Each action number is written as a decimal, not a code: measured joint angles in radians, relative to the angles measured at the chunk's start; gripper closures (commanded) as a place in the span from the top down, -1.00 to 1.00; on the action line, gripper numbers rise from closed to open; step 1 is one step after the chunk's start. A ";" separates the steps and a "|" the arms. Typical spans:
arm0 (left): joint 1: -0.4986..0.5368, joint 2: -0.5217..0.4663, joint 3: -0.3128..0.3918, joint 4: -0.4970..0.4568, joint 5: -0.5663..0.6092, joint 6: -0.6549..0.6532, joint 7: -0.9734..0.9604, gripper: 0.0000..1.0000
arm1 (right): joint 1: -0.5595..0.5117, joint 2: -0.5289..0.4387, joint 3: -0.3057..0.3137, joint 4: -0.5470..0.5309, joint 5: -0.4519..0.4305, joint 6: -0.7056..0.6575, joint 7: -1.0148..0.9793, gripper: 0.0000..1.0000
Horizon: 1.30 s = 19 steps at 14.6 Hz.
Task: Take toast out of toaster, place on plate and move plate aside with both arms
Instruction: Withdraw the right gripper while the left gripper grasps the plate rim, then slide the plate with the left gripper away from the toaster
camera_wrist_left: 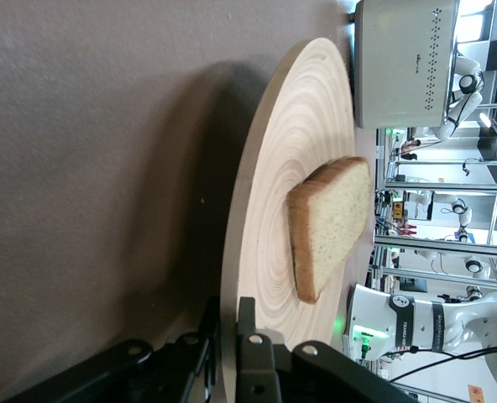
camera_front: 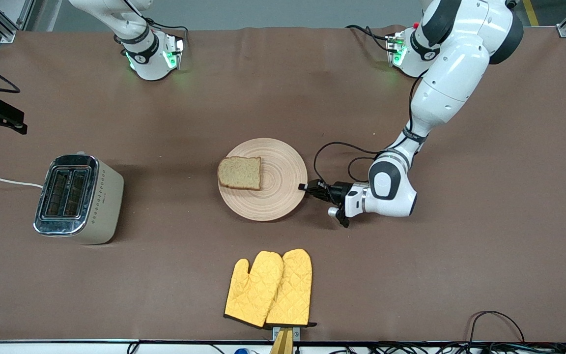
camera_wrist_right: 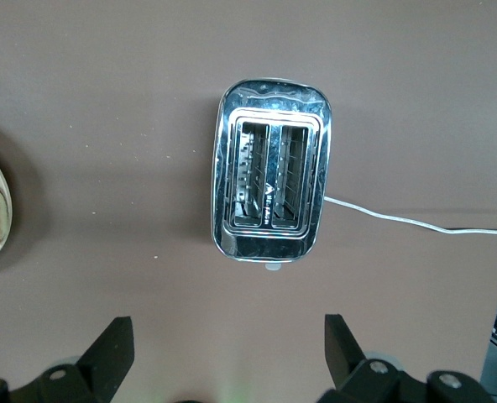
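Observation:
The toast [camera_front: 240,173] lies flat on the round wooden plate [camera_front: 283,182] in the middle of the table, on the part toward the right arm's end. My left gripper [camera_front: 305,187] is low at the plate's rim toward the left arm's end and is shut on it. In the left wrist view the fingers [camera_wrist_left: 229,315] clamp the plate's edge [camera_wrist_left: 290,168], with the toast [camera_wrist_left: 332,222] farther in. My right gripper [camera_wrist_right: 229,336] is open and empty, held high over the table and looking down on the toaster [camera_wrist_right: 271,193]. It is at the left edge of the front view.
The silver toaster [camera_front: 77,199] stands toward the right arm's end, slots up and empty, with its white cord [camera_front: 3,181] running off the table. Two yellow oven mitts [camera_front: 269,289] lie nearer the front camera than the plate. The left arm's cable [camera_front: 334,157] loops beside the plate.

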 measured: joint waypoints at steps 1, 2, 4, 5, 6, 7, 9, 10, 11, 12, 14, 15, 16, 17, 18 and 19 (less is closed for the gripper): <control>0.004 -0.001 0.001 0.006 0.000 0.001 0.000 -1.00 | 0.000 0.000 0.000 0.011 0.000 -0.004 0.000 1.00; 0.010 -0.006 0.001 0.015 0.000 0.002 0.000 -1.00 | -0.001 -0.001 0.000 0.024 0.000 -0.007 0.000 1.00; 0.035 -0.030 0.002 0.026 0.000 -0.003 -0.022 -1.00 | 0.000 -0.002 0.001 0.040 0.000 -0.016 0.000 1.00; 0.056 -0.051 0.002 0.029 0.000 -0.018 -0.049 -1.00 | 0.000 -0.003 0.002 0.041 0.000 -0.018 0.000 1.00; 0.082 -0.075 0.003 0.030 0.000 -0.038 -0.083 -1.00 | 0.000 -0.003 0.002 0.041 0.007 -0.020 0.000 1.00; 0.115 -0.100 0.003 0.030 0.000 -0.059 -0.114 -0.99 | -0.003 -0.003 0.001 0.040 0.018 -0.022 0.000 1.00; 0.202 -0.138 0.008 0.030 0.006 -0.104 -0.137 -0.99 | -0.020 -0.003 0.000 0.040 0.040 -0.025 0.000 1.00; 0.256 -0.148 0.010 0.030 0.015 -0.139 -0.137 -0.99 | -0.029 -0.003 -0.001 0.039 0.046 -0.025 0.000 1.00; 0.314 -0.152 0.012 0.032 0.025 -0.179 -0.137 -0.99 | -0.033 -0.003 -0.001 0.039 0.048 -0.025 0.000 1.00; 0.374 -0.153 0.014 0.038 0.044 -0.228 -0.137 -0.99 | -0.034 -0.003 -0.001 0.039 0.050 -0.025 0.000 1.00; 0.493 -0.153 0.015 0.049 0.116 -0.313 -0.137 -0.99 | -0.034 -0.003 0.001 0.039 0.052 -0.025 0.000 1.00; 0.546 -0.153 0.015 0.052 0.152 -0.343 -0.137 -0.99 | -0.034 -0.003 0.002 0.039 0.053 -0.025 0.000 1.00; 0.599 -0.152 0.016 0.053 0.180 -0.368 -0.137 -0.99 | -0.034 -0.003 0.003 0.039 0.053 -0.025 0.000 1.00; 0.645 -0.152 0.016 0.053 0.204 -0.388 -0.136 -1.00 | -0.033 -0.003 0.003 0.039 0.053 -0.025 0.000 1.00; 0.684 -0.152 0.016 0.053 0.231 -0.401 -0.136 -1.00 | -0.033 -0.003 0.004 0.039 0.053 -0.025 0.000 1.00; 0.720 -0.152 0.016 0.053 0.266 -0.410 -0.136 -1.00 | -0.033 -0.003 0.004 0.039 0.053 -0.025 0.000 1.00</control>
